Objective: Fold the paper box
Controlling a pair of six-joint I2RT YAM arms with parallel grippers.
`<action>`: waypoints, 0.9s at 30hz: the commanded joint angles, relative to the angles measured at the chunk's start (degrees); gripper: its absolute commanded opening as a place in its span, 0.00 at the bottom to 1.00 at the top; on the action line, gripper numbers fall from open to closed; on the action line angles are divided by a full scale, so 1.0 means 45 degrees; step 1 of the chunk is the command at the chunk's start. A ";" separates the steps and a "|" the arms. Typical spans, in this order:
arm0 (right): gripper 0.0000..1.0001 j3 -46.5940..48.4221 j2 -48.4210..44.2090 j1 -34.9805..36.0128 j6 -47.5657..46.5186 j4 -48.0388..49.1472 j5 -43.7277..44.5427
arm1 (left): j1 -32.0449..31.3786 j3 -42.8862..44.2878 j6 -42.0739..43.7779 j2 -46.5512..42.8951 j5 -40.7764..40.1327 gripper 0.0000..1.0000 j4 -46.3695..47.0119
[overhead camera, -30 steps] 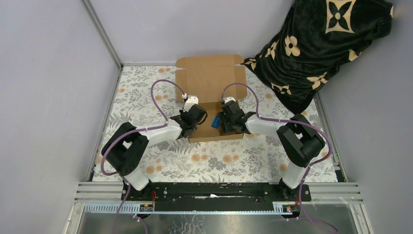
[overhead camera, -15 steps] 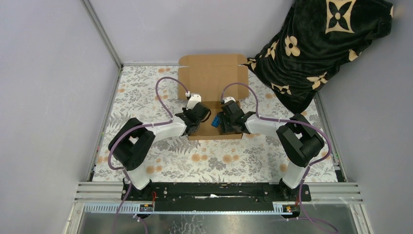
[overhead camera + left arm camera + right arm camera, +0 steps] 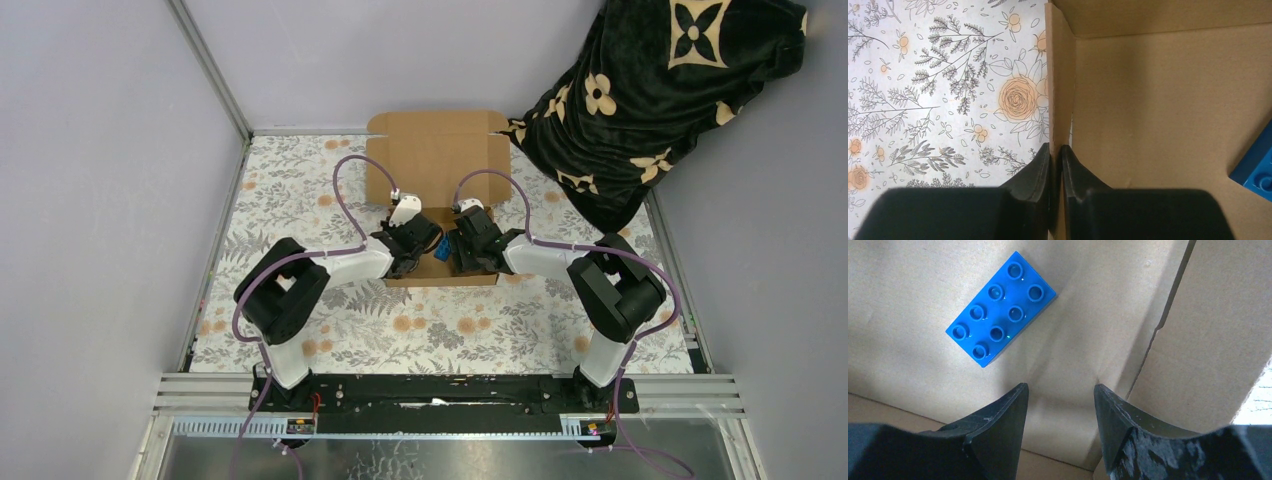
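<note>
The paper box (image 3: 437, 160) sits on the flowery table (image 3: 300, 200), at 12 o'clock from the arm bases. The left gripper (image 3: 1055, 150) is squeezed almost closed on the box's thin side wall. The right gripper (image 3: 1060, 390) is half open over the box floor and holds nothing. A blue toy brick (image 3: 1000, 310) lies at 10 o'clock from it.

Plain pale grey walls (image 3: 100, 150) enclose a bench (image 3: 290, 190) covered in a white floral print (orange roses, grey ferns). A black blanket (image 3: 650, 90) with cream flowers slumps in the far right corner. Even, soft light.
</note>
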 commanded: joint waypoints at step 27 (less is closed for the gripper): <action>0.59 -0.0679 0.0656 -0.0066 0.0104 -0.2034 -0.0183 | 0.0771 -0.0669 0.1216 -0.0864 0.0364 0.46 0.2208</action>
